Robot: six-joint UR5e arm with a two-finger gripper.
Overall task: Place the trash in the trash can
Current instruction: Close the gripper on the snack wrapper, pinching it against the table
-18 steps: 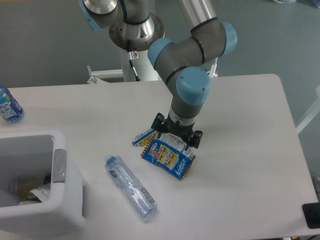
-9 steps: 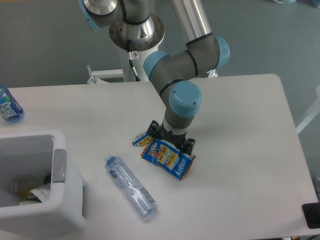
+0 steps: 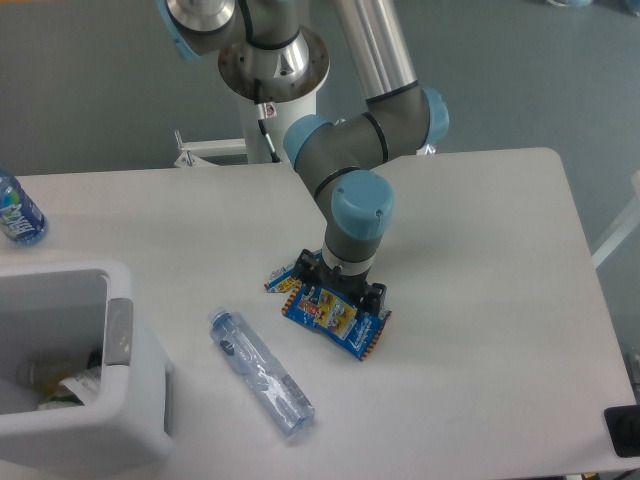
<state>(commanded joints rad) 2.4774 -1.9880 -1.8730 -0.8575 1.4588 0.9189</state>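
The trash is two pieces on the white table. A crumpled blue snack wrapper (image 3: 337, 319) with yellow-red print lies at the centre, and a crushed clear plastic bottle (image 3: 262, 373) lies to its lower left. My gripper (image 3: 340, 281) points straight down onto the wrapper's far edge. Its black fingers (image 3: 378, 293) stand spread on either side of the wrapper, so it is open. The white trash can (image 3: 90, 440) with a grey tab on its rim sits at the lower left, with some rubbish inside.
A blue-labelled water bottle (image 3: 15, 210) stands at the table's far left edge, behind the bin. A black object (image 3: 622, 430) sits at the lower right corner. The robot's base rises behind the table's far edge.
The arm has swung left and lowered, bringing the gripper closer onto the wrapper. Wrapper and bottle lie where they were.
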